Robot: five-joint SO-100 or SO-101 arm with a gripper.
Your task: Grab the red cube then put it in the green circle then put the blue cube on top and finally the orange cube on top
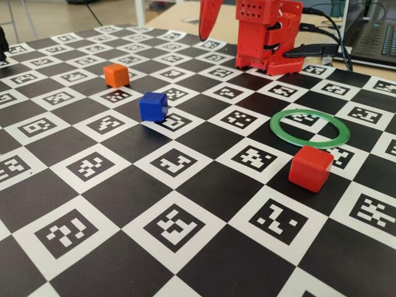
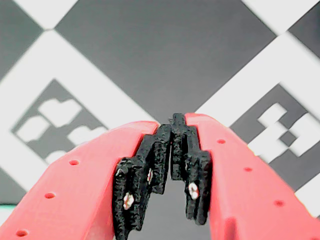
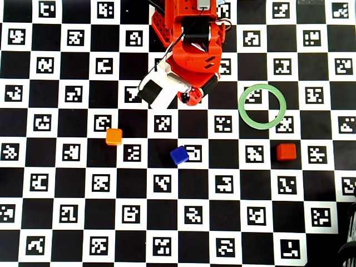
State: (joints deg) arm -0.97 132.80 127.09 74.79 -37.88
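Red cube (image 1: 311, 167) sits just in front of the green circle (image 1: 309, 128), outside it; we see the ring empty. Farther off, left of it, wait the blue cube (image 1: 153, 106) and orange cube (image 1: 116, 75). Our gripper (image 2: 172, 125), jaws together and empty, has stacked nothing yet.

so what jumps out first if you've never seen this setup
The black-and-white checkerboard mat printed with square markers fills the table. In the overhead view, a thin green plastic ring lies right of the red arm, with a glossy red plastic cube just outside it. The tool is shut and empty.
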